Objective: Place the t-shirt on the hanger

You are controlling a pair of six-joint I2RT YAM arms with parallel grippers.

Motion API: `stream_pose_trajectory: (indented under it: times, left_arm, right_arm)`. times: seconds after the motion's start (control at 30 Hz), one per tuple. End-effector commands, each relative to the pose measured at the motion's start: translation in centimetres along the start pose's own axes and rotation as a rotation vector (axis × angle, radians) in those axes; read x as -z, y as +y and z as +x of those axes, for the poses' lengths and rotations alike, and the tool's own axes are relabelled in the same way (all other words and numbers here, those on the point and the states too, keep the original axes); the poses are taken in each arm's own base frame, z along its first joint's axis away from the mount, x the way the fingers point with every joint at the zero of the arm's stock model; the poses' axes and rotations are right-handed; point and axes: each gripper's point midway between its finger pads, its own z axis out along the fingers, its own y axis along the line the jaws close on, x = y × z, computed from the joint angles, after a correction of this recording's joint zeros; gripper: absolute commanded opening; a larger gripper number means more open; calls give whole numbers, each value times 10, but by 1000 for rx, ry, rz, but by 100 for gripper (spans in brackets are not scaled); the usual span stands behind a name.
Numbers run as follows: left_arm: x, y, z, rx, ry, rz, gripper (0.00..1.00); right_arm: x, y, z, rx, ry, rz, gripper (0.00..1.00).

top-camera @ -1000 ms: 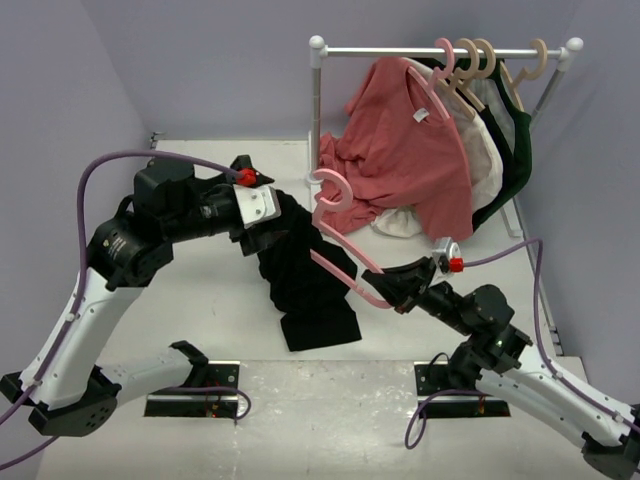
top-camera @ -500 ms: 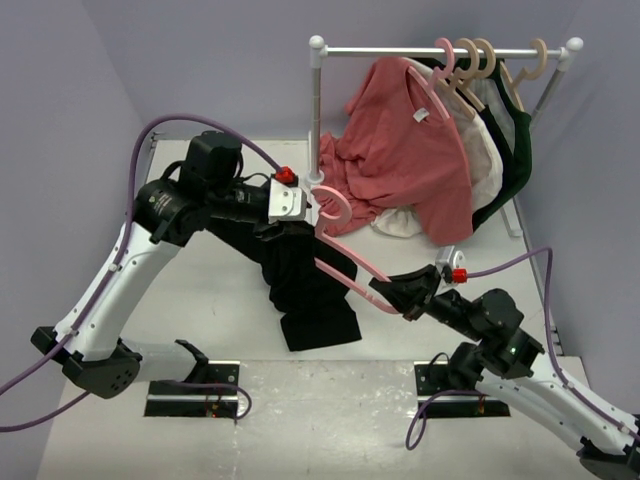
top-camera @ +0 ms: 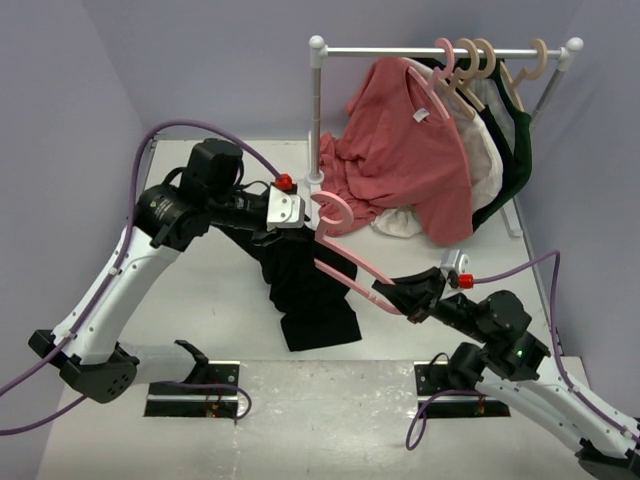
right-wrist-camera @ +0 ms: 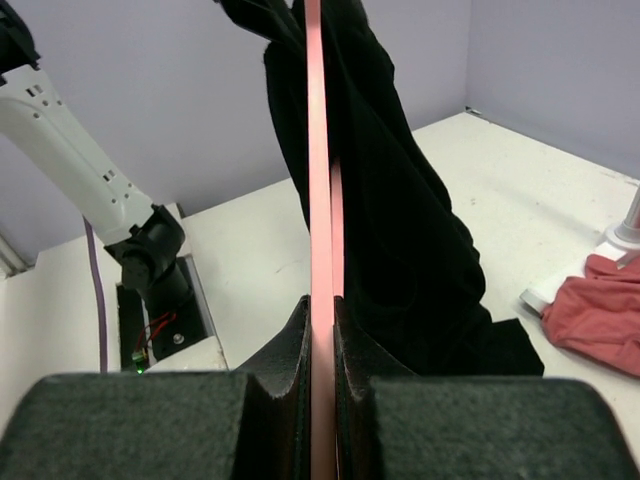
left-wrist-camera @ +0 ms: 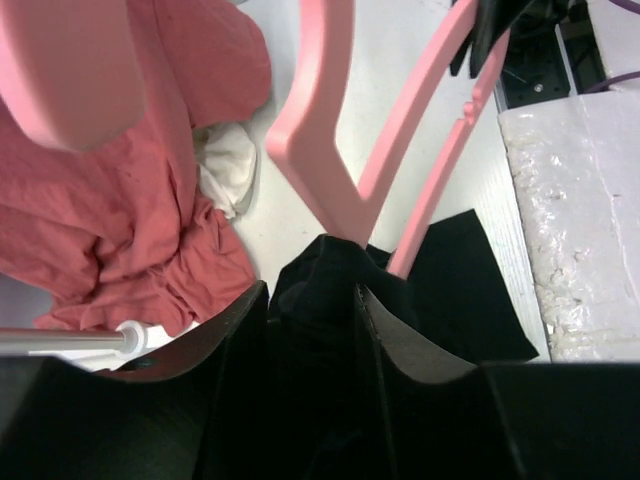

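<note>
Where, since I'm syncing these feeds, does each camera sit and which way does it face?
Top external: above and behind the robot, looking down at the white table and white clothes rack; both arms show.
Left wrist: on the left hand, looking down past its fingers at the plain black cloth t-shirt bunched between them.
Right wrist: on the right hand, looking along the thin pink plastic hanger it clamps, towards the left arm's base.
Shared: all three show hanger and t-shirt.
</note>
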Motion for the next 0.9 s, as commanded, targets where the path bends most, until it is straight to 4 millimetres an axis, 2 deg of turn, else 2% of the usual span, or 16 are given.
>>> stream_pose_trajectory:
  times: [0.0, 0.07, 0.1, 0.13, 0.17, 0.2, 0.4, 0.47, 0.53, 0.57, 0.6, 0.63, 0.67, 0.77, 0.8, 0.87]
  left_arm:
    - [-7, 4, 7, 34, 10, -10, 39]
    - [-9, 4, 10, 49, 14, -9, 41]
    - [-10, 4, 11, 50, 17, -9, 35]
    - [-10, 4, 12, 48, 17, -11, 23]
    - [-10, 5, 12, 49, 16, -15, 7]
    - [-10, 5, 11, 49, 12, -20, 0]
    - [-2, 11, 6, 15, -5, -94, 0]
    - [-3, 9, 12, 15, 0, -105, 0]
    - [0, 12, 16, 23, 13, -147, 0]
    - [2, 14, 22, 41, 33, -178, 0]
    - [3, 15, 25, 51, 43, -198, 0]
    - [9, 21, 28, 73, 61, -254, 0]
    - [18, 28, 33, 108, 84, -336, 0]
    - [31, 26, 42, 162, 100, -421, 0]
    - [32, 24, 44, 169, 104, -431, 0]
    - [40, 16, 43, 181, 88, -454, 0]
  right_arm:
    - [7, 22, -59, 82, -177, -91, 0]
    - [8, 25, -61, 90, -185, -103, 0]
    - [8, 27, -63, 97, -186, -116, 0]
    - [8, 29, -64, 104, -187, -128, 0]
    - [7, 30, -64, 107, -184, -132, 0]
    - [6, 30, -64, 111, -181, -136, 0]
    - [-1, 26, -66, 116, -183, -117, 0]
    - [-6, 21, -60, 115, -168, -104, 0]
    - [-9, 15, -59, 102, -166, -69, 14]
    - [-11, 6, -57, 86, -163, -23, 35]
    - [-12, 1, -56, 68, -161, 5, 48]
    - [-11, -11, -54, 44, -163, 78, 66]
    - [-7, -30, -54, 17, -169, 188, 89]
    - [9, -65, -49, -77, -200, 406, 94]
    - [12, -72, -45, -109, -203, 446, 94]
    - [27, -97, -29, -235, -231, 615, 93]
